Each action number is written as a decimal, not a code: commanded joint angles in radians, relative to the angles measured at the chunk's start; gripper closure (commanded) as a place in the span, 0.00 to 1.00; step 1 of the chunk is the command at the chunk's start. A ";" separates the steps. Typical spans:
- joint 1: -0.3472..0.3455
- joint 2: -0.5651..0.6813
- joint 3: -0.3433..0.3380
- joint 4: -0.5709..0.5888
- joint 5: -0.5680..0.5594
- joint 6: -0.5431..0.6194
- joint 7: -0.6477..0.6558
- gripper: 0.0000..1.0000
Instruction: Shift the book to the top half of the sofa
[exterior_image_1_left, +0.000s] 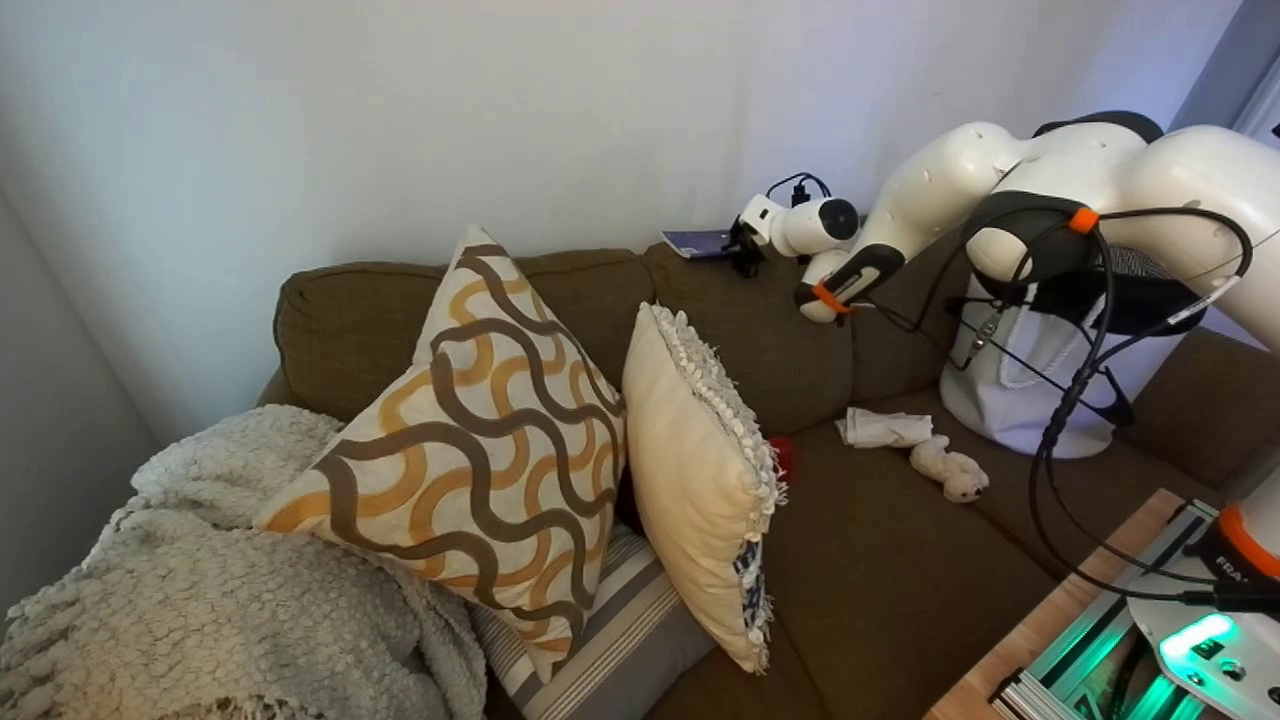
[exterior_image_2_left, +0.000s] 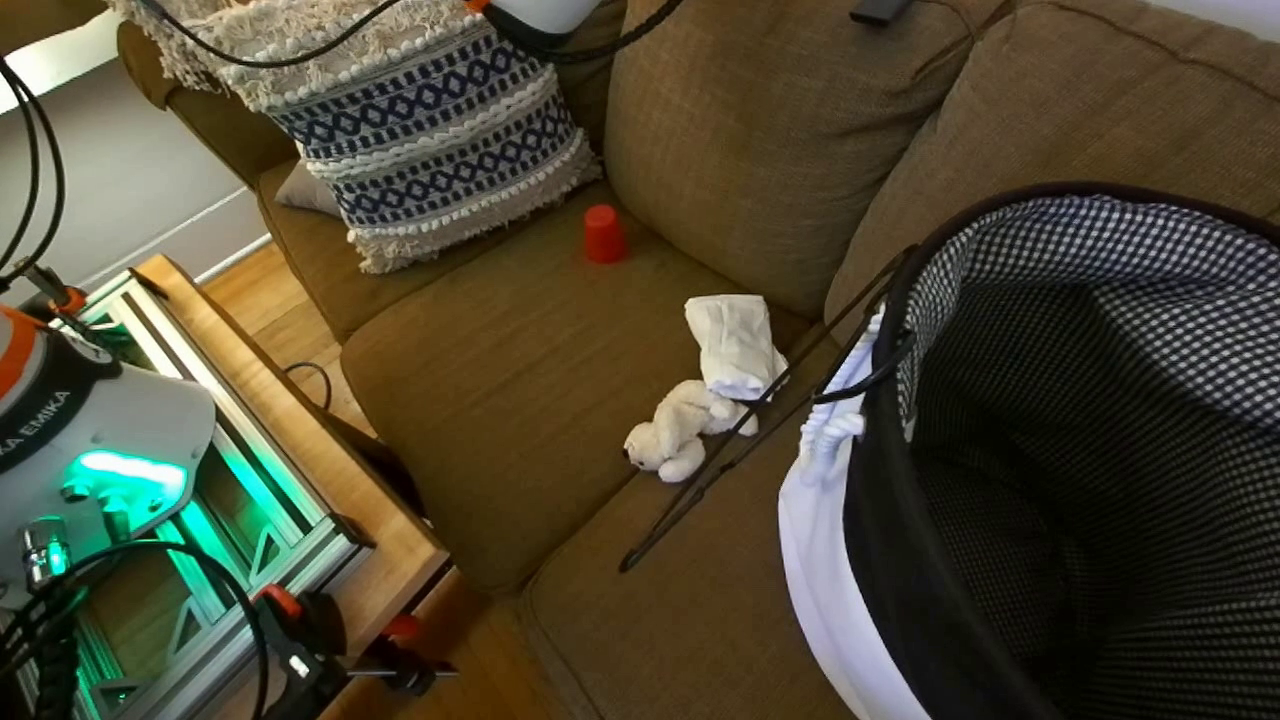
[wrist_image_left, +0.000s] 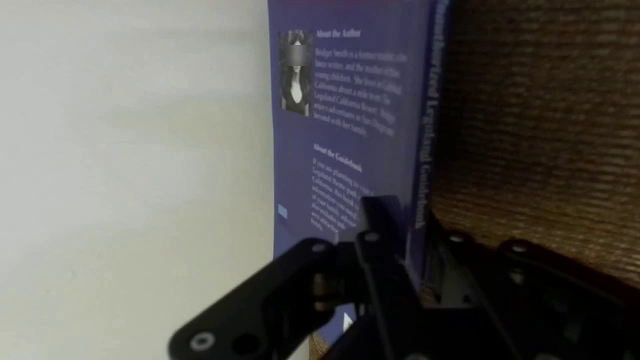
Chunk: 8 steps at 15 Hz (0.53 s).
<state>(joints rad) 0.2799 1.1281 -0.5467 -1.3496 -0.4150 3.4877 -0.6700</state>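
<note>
My fingers (wrist_image_left: 372, 250) stand nearly together, a narrow gap between them, and have hold of the book (wrist_image_left: 345, 150) toward its lower end: one finger lies against the back cover, the other at the spine (wrist_image_left: 431, 115) side. The firmness of this grip I cannot tell.

My arm (exterior_image_1_left: 930, 185) is mounted at the counter (exterior_image_1_left: 1072, 592). In an exterior view, the upper links reach over the seat of the sofa (exterior_image_1_left: 880, 580); the next link slopes down toward the backrest (exterior_image_1_left: 790, 360). The wrist is bent upward from there, and the end assembly sits level with the top of the backrest, fingers directed to the left of that view.

The book is located at the top of the backrest, just beside the wall (exterior_image_1_left: 560, 130). Its long axis runs along the wall. The back cover faces my wrist camera; the spine is on the side away from the wall. The heading end points away from my wrist, toward the patterned pillow (exterior_image_1_left: 490, 430). In the wrist view, the spine runs close to vertical, its top leaning slightly right. Whether the book rests fully on the fabric, I cannot tell.
</note>
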 joint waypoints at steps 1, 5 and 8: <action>0.001 -0.077 0.025 -0.067 -0.045 -0.040 -0.003 0.49; -0.023 -0.175 0.085 -0.128 -0.118 -0.100 -0.022 0.19; -0.134 -0.327 0.301 -0.266 -0.327 -0.086 -0.014 0.00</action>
<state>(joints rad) 0.2458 0.9794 -0.4430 -1.4336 -0.5572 3.4040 -0.6715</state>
